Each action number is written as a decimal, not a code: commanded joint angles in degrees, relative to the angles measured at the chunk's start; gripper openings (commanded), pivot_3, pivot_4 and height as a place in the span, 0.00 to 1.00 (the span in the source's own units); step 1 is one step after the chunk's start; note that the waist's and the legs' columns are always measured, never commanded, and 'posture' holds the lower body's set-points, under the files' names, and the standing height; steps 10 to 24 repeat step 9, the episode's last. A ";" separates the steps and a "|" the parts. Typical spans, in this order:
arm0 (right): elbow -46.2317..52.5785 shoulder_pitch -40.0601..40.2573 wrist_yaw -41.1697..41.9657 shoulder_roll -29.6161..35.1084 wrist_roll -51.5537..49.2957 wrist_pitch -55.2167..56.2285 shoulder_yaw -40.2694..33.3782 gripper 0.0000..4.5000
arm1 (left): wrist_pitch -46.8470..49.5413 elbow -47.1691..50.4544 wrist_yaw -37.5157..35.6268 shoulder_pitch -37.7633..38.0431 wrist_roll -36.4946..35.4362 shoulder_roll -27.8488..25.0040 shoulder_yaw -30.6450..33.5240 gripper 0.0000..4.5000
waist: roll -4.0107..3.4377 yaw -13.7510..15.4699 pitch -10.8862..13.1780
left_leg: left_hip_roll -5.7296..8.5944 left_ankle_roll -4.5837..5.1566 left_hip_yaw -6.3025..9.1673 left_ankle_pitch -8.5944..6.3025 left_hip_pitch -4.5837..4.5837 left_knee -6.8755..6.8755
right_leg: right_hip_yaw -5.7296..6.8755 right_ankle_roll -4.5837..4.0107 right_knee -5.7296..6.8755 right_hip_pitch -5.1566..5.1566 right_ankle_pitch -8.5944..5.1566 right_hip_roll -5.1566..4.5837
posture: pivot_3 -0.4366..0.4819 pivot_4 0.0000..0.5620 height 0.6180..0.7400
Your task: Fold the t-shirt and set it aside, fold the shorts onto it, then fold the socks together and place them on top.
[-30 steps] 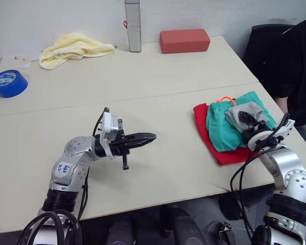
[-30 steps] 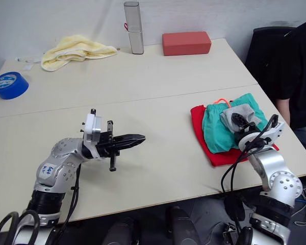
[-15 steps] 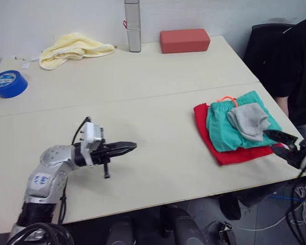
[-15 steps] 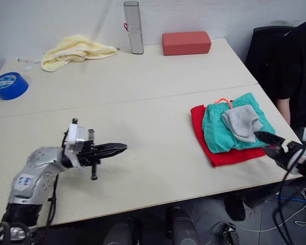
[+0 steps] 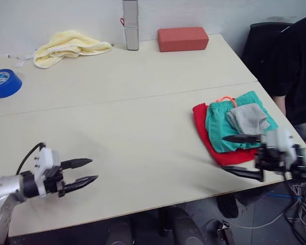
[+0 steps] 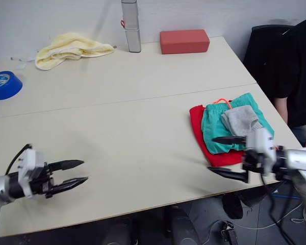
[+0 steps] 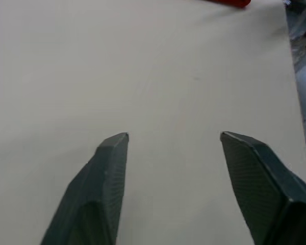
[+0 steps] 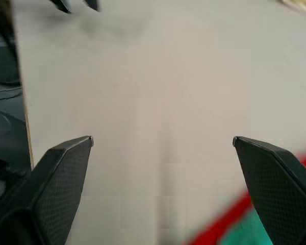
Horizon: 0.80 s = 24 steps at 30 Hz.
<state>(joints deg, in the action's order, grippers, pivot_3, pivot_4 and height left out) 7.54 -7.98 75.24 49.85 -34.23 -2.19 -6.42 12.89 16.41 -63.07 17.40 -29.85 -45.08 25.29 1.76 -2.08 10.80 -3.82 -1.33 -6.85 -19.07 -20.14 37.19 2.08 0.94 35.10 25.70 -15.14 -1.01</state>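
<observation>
Our right gripper had pulled back to the near right edge of the table, jaws spread wide and empty, just near of the stack; a second earlier it sat over the socks. Our left gripper had also drawn back, to the near left, and had parted where it was shut before, holding nothing. Farther right, the socks lay on the shorts, which lay on the t-shirt. We judged the stacking complete and both arms retiring.
</observation>
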 commanded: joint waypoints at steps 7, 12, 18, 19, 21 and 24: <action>-17.37 -11.94 4.04 -11.97 14.60 19.84 11.00 1.00 | -10.21 3.16 7.11 5.80 8.97 3.14 3.81 0.65 | -0.04 1.67 0.03 | 0.15 0.29 -0.10 -0.15 -0.06 0.21 | 0.16 -0.09 0.21 0.17 -0.05 -0.35 | 0.48 0.27 1.00; -18.85 -12.59 3.93 -12.78 15.05 20.84 11.02 1.00 | -10.10 3.08 7.84 5.67 8.13 3.69 3.94 0.65 | -0.04 1.66 0.03 | 0.17 0.35 -0.15 -0.19 -0.04 0.30 | 0.15 -0.09 0.28 0.16 -0.05 -0.40 | 0.48 0.27 1.00; -18.85 -12.59 3.93 -12.78 15.05 20.84 11.02 1.00 | -10.10 3.08 7.84 5.67 8.13 3.69 3.94 0.65 | -0.04 1.66 0.03 | 0.17 0.35 -0.15 -0.19 -0.04 0.30 | 0.15 -0.09 0.28 0.16 -0.05 -0.40 | 0.48 0.27 1.00; -18.85 -12.59 3.93 -12.78 15.05 20.84 11.02 1.00 | -10.10 3.08 7.84 5.67 8.13 3.69 3.94 0.65 | -0.04 1.66 0.03 | 0.17 0.35 -0.15 -0.19 -0.04 0.30 | 0.15 -0.09 0.28 0.16 -0.05 -0.40 | 0.48 0.27 1.00; -18.85 -12.59 3.93 -12.78 15.05 20.84 11.02 1.00 | -10.10 3.08 7.84 5.67 8.13 3.69 3.94 0.65 | -0.04 1.66 0.03 | 0.17 0.35 -0.15 -0.19 -0.04 0.30 | 0.15 -0.09 0.28 0.16 -0.05 -0.40 | 0.48 0.27 1.00; -18.85 -12.59 3.93 -12.78 15.05 20.84 11.02 1.00 | -10.10 3.08 7.84 5.67 8.13 3.69 3.94 0.65 | -0.04 1.66 0.03 | 0.17 0.35 -0.15 -0.19 -0.04 0.30 | 0.15 -0.09 0.28 0.16 -0.05 -0.40 | 0.48 0.27 1.00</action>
